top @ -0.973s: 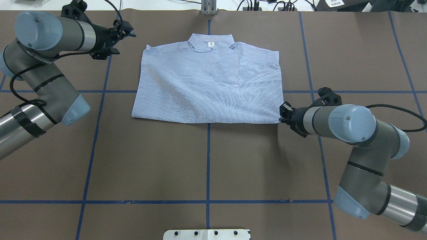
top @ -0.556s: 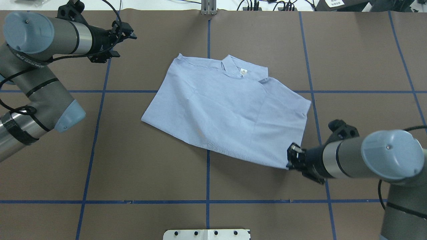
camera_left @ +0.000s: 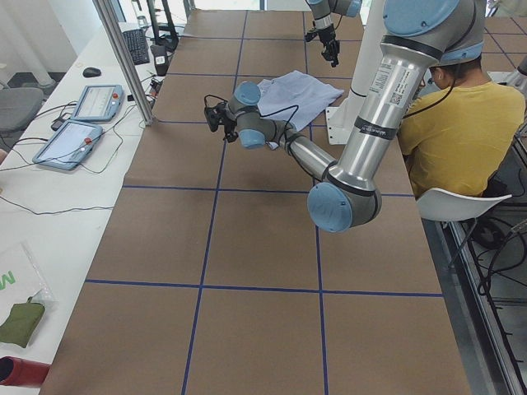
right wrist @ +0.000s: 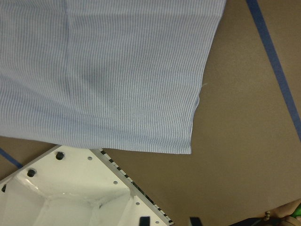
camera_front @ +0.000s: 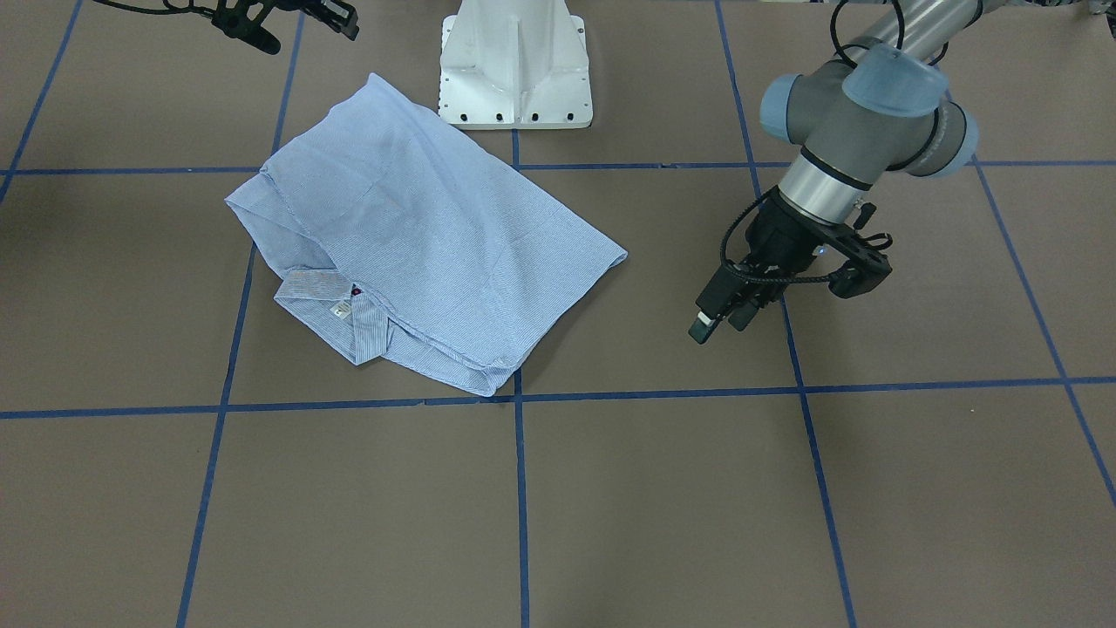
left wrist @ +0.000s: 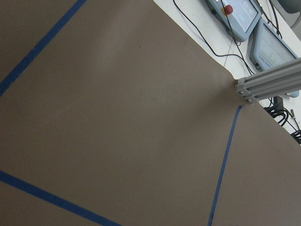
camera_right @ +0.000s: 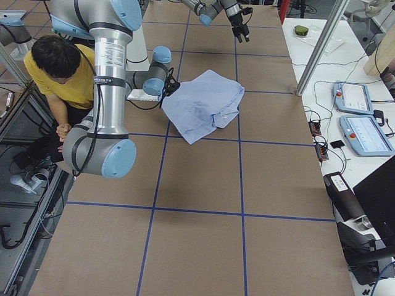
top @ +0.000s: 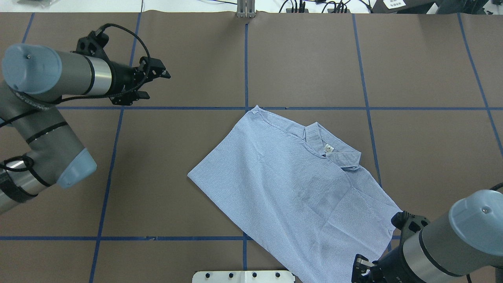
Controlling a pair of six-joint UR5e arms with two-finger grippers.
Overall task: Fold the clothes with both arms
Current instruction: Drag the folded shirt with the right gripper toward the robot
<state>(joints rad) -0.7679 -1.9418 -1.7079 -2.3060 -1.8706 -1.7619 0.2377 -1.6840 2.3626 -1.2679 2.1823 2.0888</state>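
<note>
The light blue striped shirt (top: 290, 192) lies folded flat and turned askew at the table's near right, its collar and white label (top: 329, 148) facing the far right. In the front view the shirt (camera_front: 418, 235) reaches close to the pedestal. My right gripper (top: 359, 271) sits at the shirt's near corner; the right wrist view shows its fingertips (right wrist: 143, 220) apart with only table and the pedestal's edge between them and the shirt hem (right wrist: 190, 150) lying free ahead. My left gripper (top: 157, 83) hovers open over bare table at the far left, well away from the shirt; it is also open in the front view (camera_front: 719, 324).
The white pedestal base (camera_front: 514, 70) stands right beside the shirt's near corner. Blue tape lines (top: 245, 59) grid the brown table. An aluminium post (top: 245, 10) and cables sit at the far edge. A person in a yellow shirt (camera_right: 62, 68) sits behind the robot.
The right gripper dragged the shirt toward the near right, turning it, then opened off its corner. The left gripper moved a little nearer and stayed open.
</note>
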